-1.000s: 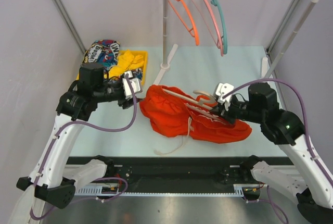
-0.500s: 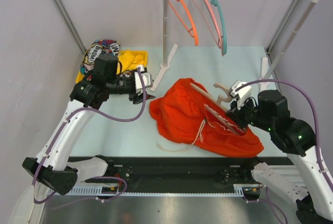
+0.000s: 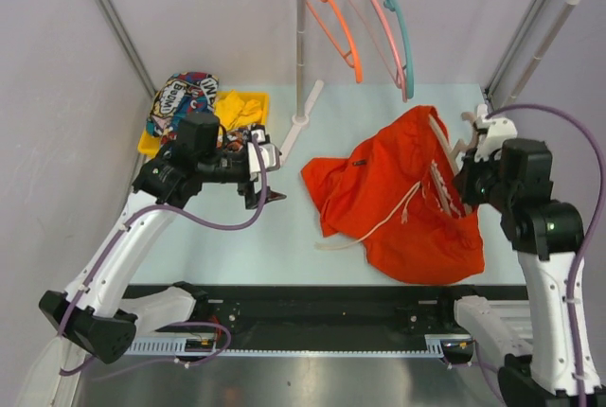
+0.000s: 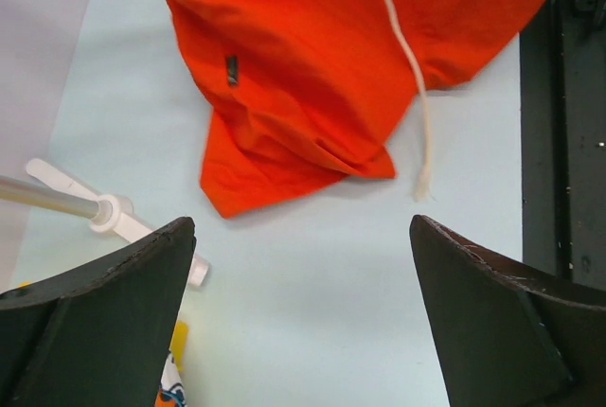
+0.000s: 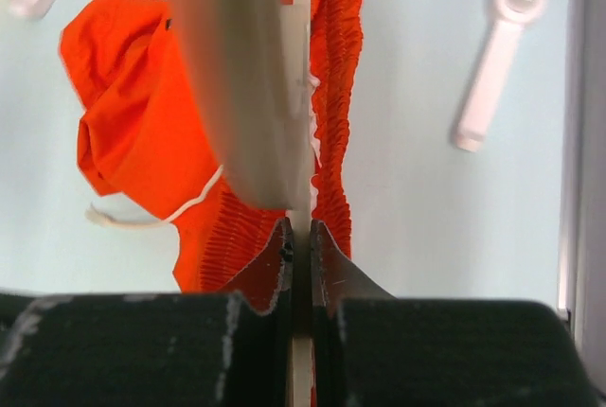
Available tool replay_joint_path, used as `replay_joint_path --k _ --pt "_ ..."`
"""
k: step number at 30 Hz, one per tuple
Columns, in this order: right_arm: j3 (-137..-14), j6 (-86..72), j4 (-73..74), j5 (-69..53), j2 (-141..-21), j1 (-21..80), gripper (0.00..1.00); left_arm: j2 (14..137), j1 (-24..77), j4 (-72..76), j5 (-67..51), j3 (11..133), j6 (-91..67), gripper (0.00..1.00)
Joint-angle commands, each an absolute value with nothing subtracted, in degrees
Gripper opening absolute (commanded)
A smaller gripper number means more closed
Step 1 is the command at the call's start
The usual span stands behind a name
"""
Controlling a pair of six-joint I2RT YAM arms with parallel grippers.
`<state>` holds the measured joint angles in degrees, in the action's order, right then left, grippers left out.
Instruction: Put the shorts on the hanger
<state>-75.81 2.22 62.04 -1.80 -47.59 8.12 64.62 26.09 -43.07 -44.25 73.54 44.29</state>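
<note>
At centre-right of the top view, the right gripper [image 5: 300,237], jaws clamped on the hanger [image 3: 439,182], has lifted it with the shorts [image 3: 398,203] hanging from it. The left gripper [image 4: 303,232] has let go, jaws wide and empty, so the hanging looks nearly done.

Orange-red shorts [image 3: 398,194] with cream drawstring [image 4: 402,47], beige hanger [image 5: 241,95], multicolour comic-print garment [image 3: 183,95], yellow garment [image 3: 241,109].

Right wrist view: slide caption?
Right end effector clamps the beige hanger, orange shorts hanging from it.
</note>
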Motion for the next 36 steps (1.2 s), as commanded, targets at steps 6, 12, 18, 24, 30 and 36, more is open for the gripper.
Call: replay_joint_path --k 6,12,18,24,30,36 --pt "-97.88 1.93 51.42 -22.49 -63.79 -18.27 0.00 57.48 26.72 -38.15 -47.20 67.59 40.08 1.00" --pt "-108.45 1.67 40.71 -26.90 -71.10 -21.36 0.00 55.99 26.63 -35.86 -47.20 64.69 39.20 1.00" --pt "-119.60 -1.58 37.44 -24.17 -81.02 -21.36 0.00 54.32 26.63 -33.84 -47.11 61.79 38.85 1.00" --pt "-131.21 -3.69 37.88 -21.01 -91.03 -19.95 0.00 53.27 26.72 -33.31 -46.41 59.42 39.46 1.00" --pt "-138.77 -5.18 38.93 -19.51 -98.16 -19.95 0.00 52.38 26.72 -34.63 -45.97 58.19 40.43 1.00" --pt "-139.04 -5.89 42.09 -19.95 -101.16 -19.78 0.00 52.12 26.63 -34.98 -45.70 57.83 40.08 1.00"
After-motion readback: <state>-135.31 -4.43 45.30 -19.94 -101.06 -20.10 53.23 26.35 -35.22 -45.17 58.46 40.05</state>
